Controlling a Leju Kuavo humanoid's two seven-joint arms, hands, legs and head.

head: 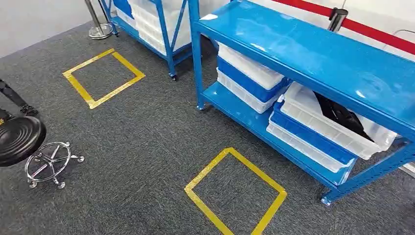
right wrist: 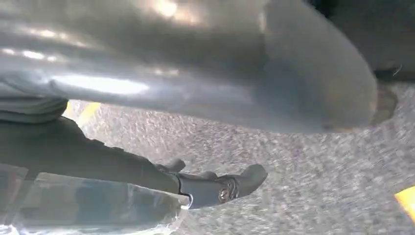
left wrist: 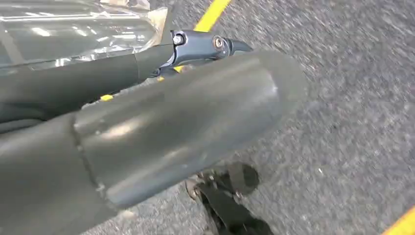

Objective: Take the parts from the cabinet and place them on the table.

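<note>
Clear plastic film is wrapped on my left hand (left wrist: 161, 127) itself, above grey carpet. The same kind of clear film is wrapped on my right hand (right wrist: 195, 73) itself. In the head view a blue cabinet rack (head: 313, 54) stands at the right. On its lower shelf, a white bin (head: 337, 129) holds a black part (head: 342, 117).
Stacked white and blue bins (head: 249, 78) fill the rack's lower shelf. A second blue rack (head: 161, 24) stands behind it. Yellow tape squares (head: 235, 193) (head: 103, 78) mark the grey carpet. A black stool on a chrome base (head: 19, 139) stands at the left, a stanchion base (head: 100, 32) farther back.
</note>
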